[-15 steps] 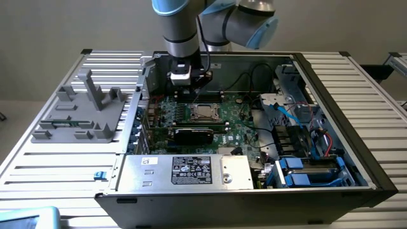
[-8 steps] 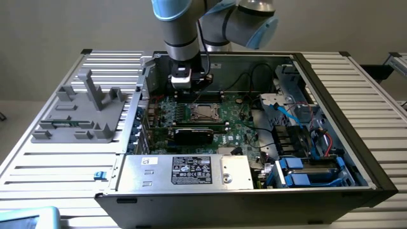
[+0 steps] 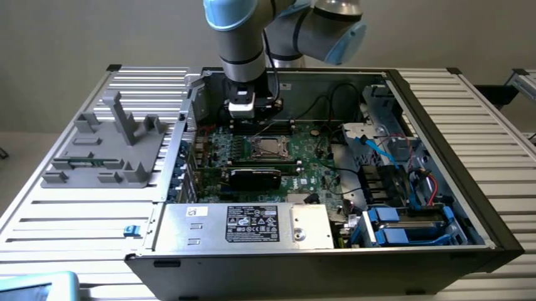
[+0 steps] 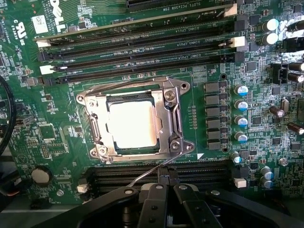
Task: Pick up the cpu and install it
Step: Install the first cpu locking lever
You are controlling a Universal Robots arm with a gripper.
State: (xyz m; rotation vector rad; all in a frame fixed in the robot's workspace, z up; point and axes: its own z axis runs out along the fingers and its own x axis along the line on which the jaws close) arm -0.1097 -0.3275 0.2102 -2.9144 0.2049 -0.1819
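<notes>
Slatted metal surface w/ open PC case. Cpu seated flat in socket frame on mobo. Fingers shut, empty, hovering just off socket, RAM slots between.

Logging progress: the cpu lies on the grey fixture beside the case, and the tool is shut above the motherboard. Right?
No. The cpu sits in the socket on the motherboard, not on the grey fixture; the wrist view shows it. The tool is shut above the motherboard.
</notes>
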